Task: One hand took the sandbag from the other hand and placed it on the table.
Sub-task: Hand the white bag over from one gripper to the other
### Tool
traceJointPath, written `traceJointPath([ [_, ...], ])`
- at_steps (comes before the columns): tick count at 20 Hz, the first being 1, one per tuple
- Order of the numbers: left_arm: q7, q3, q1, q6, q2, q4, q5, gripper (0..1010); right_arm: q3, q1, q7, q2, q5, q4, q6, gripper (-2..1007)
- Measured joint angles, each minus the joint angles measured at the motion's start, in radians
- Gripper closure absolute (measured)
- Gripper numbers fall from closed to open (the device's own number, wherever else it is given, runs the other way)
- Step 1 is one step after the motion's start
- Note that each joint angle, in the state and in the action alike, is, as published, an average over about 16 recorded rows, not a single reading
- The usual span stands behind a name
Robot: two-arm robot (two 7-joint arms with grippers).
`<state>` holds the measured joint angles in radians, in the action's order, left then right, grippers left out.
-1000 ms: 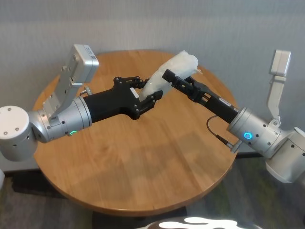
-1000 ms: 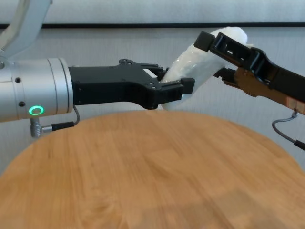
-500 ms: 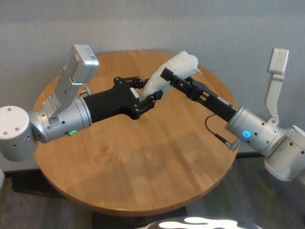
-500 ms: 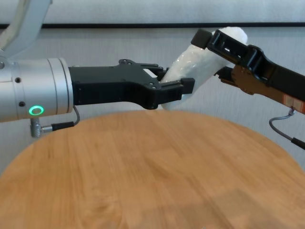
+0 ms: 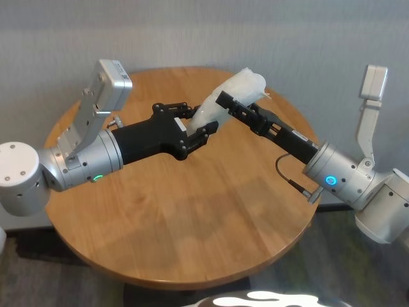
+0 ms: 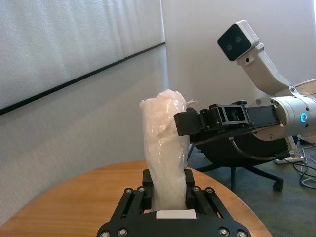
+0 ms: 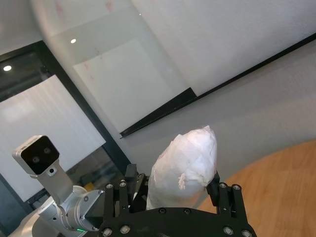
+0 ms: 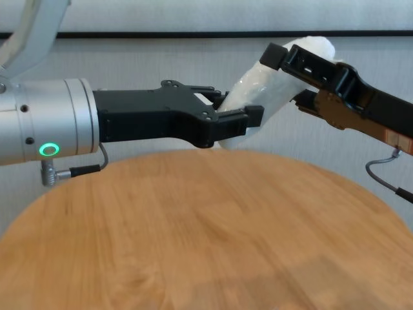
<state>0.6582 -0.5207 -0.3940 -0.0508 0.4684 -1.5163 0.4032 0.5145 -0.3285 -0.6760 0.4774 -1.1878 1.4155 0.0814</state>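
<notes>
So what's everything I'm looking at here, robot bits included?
sandbag: one, white, held up above the table between the two grippers.
table: one, round, light-brown wood, below both arms.
wall: one, pale grey, behind the table.
left gripper: one, black on a silver wrist with a green ring, shut on the sandbag's lower end.
right gripper: one, black on a silver wrist with a blue ring, fingers either side of the sandbag's upper part.

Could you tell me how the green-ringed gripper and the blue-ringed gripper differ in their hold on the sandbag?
The left gripper, green-ringed, is shut on the sandbag's lower end; the right gripper, blue-ringed, straddles its upper end, grip not yet certain. The left is all black; the right shows brown parts. Both hold position above the table.
</notes>
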Motion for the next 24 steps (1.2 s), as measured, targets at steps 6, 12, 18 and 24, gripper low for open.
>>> traceJointPath([
  [6,0.000,0.000,0.000,0.000,0.000,0.000,0.000,624,-0.001,0.001,0.001,0.000,0.001,0.001,0.000,298],
  [12,0.000,0.000,0.000,0.000,0.000,0.000,0.000,624,-0.002,0.002,0.002,0.000,0.002,0.001,0.001,417],
  [18,0.000,0.000,0.000,0.000,0.000,0.000,0.000,624,-0.002,0.002,0.002,0.000,0.002,0.001,0.001,460],
  [24,0.000,0.000,0.000,0.000,0.000,0.000,0.000,624,-0.003,0.003,0.002,0.000,0.002,0.002,0.001,460],
])
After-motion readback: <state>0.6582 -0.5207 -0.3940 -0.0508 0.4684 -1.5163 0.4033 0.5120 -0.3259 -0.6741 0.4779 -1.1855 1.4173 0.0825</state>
